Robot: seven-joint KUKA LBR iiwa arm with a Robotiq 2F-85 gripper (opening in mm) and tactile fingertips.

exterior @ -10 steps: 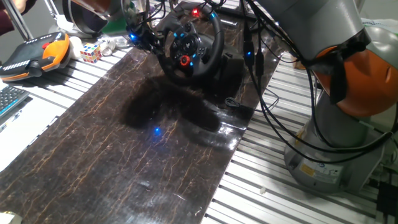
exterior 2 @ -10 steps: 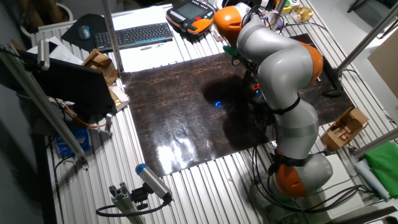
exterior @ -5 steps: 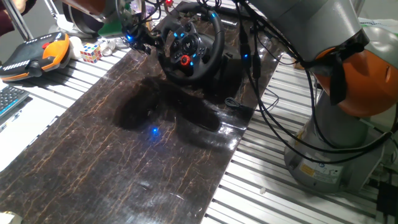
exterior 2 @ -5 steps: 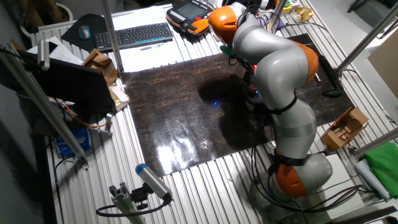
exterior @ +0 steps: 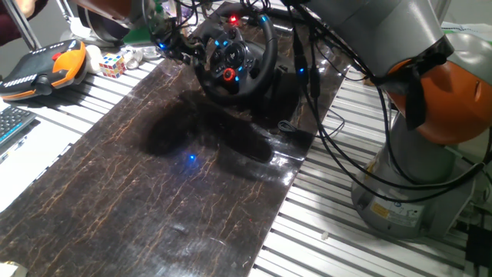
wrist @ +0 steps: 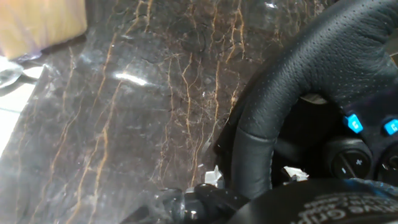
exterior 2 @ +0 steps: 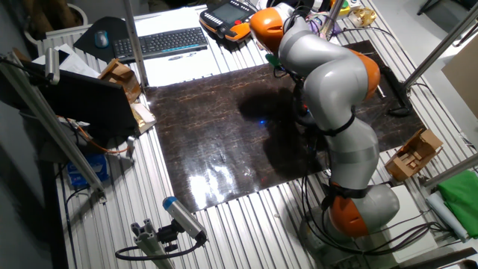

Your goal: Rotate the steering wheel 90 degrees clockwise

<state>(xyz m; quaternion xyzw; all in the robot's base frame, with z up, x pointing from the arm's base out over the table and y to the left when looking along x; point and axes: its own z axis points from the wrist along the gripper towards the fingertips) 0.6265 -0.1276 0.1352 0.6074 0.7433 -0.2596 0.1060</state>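
**Turning the wheel**

The wheel (exterior: 231,58) stands at the far end of the desk (exterior: 154,192). The gripper (wrist: 249,177) has its fingers (wrist: 213,176) on either side of the rim, not yet holding it. Close to a firm hold and follow the round path.

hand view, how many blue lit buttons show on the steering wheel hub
2: small square blue-lit buttons on the black steering wheel, one just under the rim's inner edge, the other at the right frame edge. More may be hidden outside the frame.

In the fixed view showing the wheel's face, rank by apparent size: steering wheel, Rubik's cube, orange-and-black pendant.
1. steering wheel
2. orange-and-black pendant, partly cropped, so unsure against the wheel
3. Rubik's cube, clearly smallest
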